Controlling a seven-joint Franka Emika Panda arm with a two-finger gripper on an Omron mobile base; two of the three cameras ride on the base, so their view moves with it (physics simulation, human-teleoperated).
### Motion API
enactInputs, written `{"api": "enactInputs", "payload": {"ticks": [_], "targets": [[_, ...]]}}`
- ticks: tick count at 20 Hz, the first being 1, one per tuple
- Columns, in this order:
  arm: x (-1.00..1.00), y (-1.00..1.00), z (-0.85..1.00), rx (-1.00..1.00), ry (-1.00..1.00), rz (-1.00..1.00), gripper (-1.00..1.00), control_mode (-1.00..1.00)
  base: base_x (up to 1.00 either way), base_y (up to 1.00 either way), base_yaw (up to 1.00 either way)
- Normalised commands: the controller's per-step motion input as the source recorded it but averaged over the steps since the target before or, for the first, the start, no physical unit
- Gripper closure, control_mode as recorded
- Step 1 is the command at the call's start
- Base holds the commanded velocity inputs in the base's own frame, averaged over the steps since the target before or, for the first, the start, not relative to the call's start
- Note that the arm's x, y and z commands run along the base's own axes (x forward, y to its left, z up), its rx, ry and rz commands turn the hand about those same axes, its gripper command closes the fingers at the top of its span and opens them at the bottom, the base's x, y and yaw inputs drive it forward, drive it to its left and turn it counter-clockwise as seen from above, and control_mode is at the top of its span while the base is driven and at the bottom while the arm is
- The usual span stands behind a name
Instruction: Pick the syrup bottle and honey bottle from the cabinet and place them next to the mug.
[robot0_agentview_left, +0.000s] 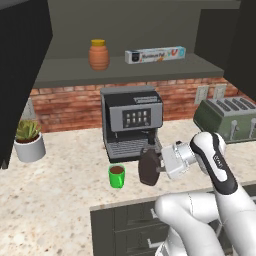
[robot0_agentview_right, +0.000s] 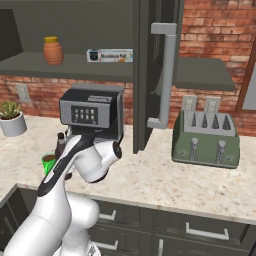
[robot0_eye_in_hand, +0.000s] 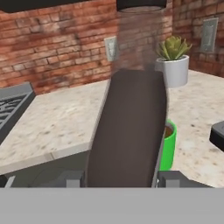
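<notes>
Brown syrup bottle (robot0_agentview_left: 148, 167) clamped in the gripper (robot0_agentview_left: 159, 164), low over the counter (robot0_agentview_left: 60, 200).
It hangs just right of the green mug (robot0_agentview_left: 117, 176), in front of the coffee machine (robot0_agentview_left: 131, 121); whether it touches the counter is unclear. Orange honey bottle (robot0_agentview_left: 99, 54) stands on the open cabinet's (robot0_agentview_left: 115, 75) shelf beside 1 foil box (robot0_agentview_left: 155, 54). Plant pot (robot0_agentview_left: 29, 141) and toaster (robot0_agentview_left: 229, 118) sit apart.
</notes>
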Motion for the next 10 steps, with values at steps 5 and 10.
{"api": "enactInputs", "payload": {"ticks": [5, 10], "targets": [[0.0, 0.03, -0.36, 0.0, 0.0, -0.03, 1.0, -1.0, 0.0, 0.0, 0.0], [0.0, 0.04, -0.27, -0.01, 0.0, -0.04, 1.0, -1.0, 0.0, 0.0, 0.0]]}}
